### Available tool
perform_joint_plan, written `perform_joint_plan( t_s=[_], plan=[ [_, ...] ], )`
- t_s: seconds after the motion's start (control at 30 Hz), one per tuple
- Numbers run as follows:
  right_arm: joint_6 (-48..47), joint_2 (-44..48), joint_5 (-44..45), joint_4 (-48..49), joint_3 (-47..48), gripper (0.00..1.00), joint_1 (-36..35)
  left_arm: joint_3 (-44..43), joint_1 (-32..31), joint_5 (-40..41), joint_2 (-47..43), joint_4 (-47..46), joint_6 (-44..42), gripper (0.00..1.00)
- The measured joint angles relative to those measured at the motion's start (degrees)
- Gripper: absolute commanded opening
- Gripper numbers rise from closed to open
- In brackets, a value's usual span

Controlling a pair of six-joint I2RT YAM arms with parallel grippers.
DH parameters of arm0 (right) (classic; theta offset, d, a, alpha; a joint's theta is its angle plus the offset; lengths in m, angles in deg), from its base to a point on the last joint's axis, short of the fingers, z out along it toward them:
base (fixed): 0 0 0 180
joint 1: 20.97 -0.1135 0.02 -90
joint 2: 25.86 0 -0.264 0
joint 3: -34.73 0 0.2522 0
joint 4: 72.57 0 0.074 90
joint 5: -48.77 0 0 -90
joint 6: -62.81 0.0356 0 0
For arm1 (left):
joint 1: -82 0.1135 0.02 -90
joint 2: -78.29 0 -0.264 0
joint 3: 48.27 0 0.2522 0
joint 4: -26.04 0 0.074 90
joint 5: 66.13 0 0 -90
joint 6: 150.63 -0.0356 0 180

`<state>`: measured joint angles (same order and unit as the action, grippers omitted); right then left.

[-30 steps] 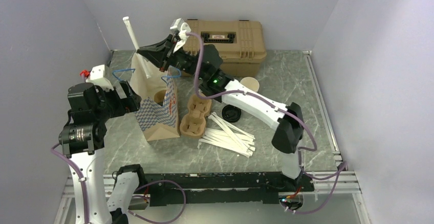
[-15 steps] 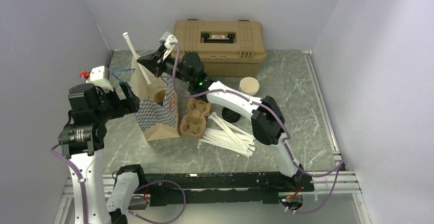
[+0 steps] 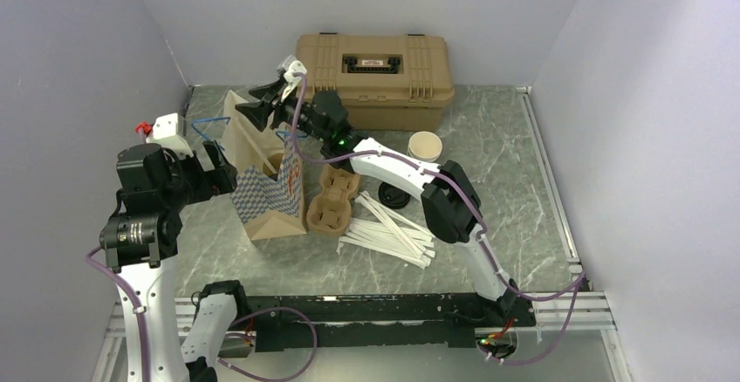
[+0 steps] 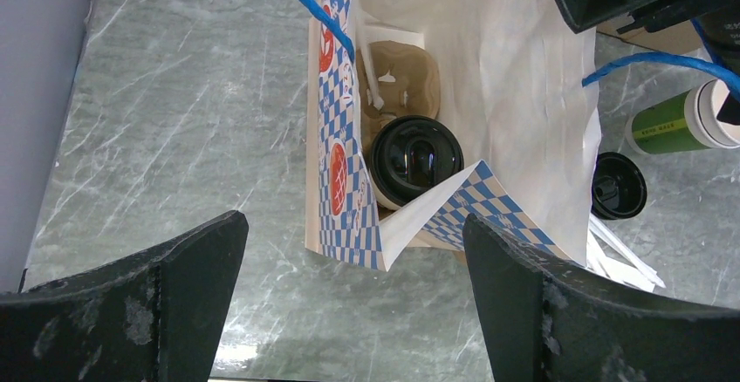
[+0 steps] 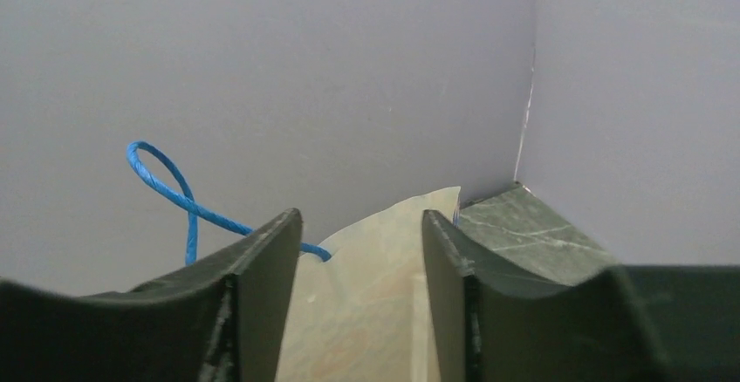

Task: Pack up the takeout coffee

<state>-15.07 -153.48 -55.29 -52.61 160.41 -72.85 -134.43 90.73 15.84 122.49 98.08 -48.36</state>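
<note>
Straw (image 4: 370, 75) has dropped out of my right gripper (image 5: 359, 216) since a second ago, jaws now parted and empty above the bag (image 4: 524, 94). Left gripper (image 4: 353, 221) hangs wide open, empty too. Coffee cup (image 4: 417, 157) stands inside the bag. Probably light, squashy paper, so I'd pinch the sides gently.

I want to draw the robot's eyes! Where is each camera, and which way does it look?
Top external: high behind the arm bases, looking down on the table; left arm and right arm show.
Left wrist: on the left arm, looking straight down into the paper bag at the takeout coffee; left gripper open at the bottom.
Right wrist: above the bag rim, facing the grey wall; right gripper in front.
Shared: top and left wrist both see the bag, green cup and loose black lid.
</note>
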Motion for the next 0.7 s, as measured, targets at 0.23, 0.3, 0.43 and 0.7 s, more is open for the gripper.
perform_joint_plan(
  t_s=[0.23, 0.3, 0.43, 0.7],
  plan=[
    [0.0, 0.5, -0.1, 1.6, -0.5, 0.66, 0.1, 0.0, 0.0, 0.3, 0.0, 0.0, -0.5, 0.99],
    [-0.1, 1.5, -0.2, 1.7, -1.6, 0.67, 0.1, 0.0, 0.0, 0.4, 0.0, 0.0, -0.6, 0.99],
    [-0.3, 5.8, -0.2, 2.0, -5.5, 0.69, 0.1, 0.0, 0.0, 0.6, 0.1, -0.1, -0.6, 0.99],
    [-6.1, 21.3, 0.4, 1.4, -15.1, 0.76, 0.1, 0.0, -2.5, 2.1, 0.2, -0.6, -2.1, 0.99]
  ],
)
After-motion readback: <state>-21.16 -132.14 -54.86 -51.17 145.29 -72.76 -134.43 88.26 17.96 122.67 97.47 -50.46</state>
